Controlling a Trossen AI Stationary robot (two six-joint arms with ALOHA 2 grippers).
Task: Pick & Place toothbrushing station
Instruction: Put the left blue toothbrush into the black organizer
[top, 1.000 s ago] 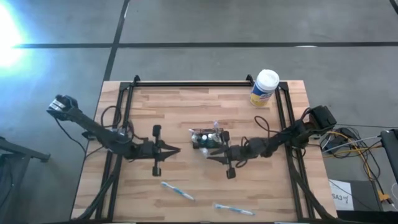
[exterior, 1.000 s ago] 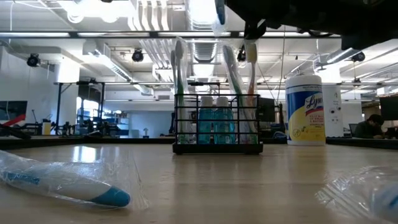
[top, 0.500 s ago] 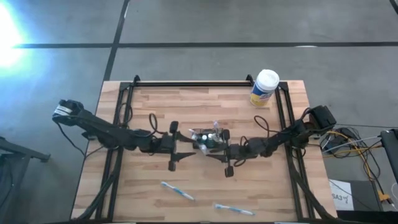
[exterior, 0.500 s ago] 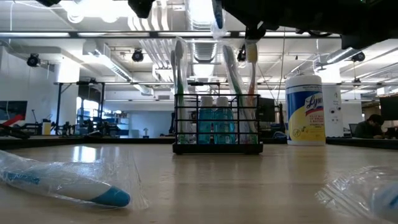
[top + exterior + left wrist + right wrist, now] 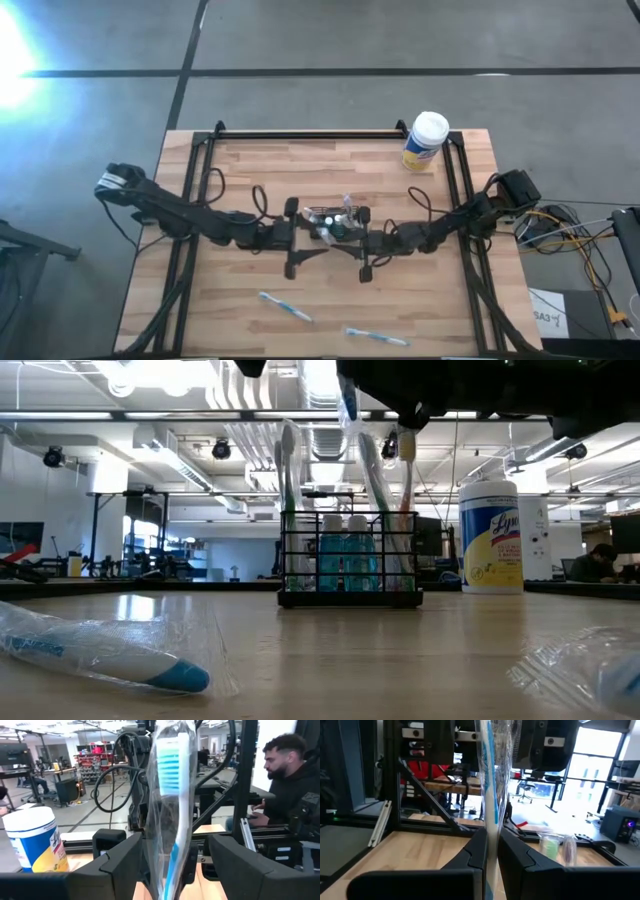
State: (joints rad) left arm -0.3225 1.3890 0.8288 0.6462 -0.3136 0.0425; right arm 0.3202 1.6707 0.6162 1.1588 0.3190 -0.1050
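on the wooden tabletop, seen from above, the two dark arms reach in from either side and meet near the middle, just over the toothbrushing station (a black wire rack standing upright, with teal bottles inside and several toothbrushes rising out of its top). the station sits about mid-table, well apart from the yellow wipes canister with its white cap at the far right corner.

the left hand sits just left of the station, its fingers spread wide; in its wrist view a plastic-wrapped toothbrush with blue bristles stands between the two fingers with a gap showing on each side, so the hand is released and not pressing it. the right hand is just right of the station, its fingers clenched on a wrapped toothbrush held upright, which the right wrist view shows pinched between them.

nearer the front edge lie two more wrapped toothbrushes, one toward the left and one toward the right, flat on the wood and apart from each other.

a person in a dark hoodie sits in the room beyond the table.
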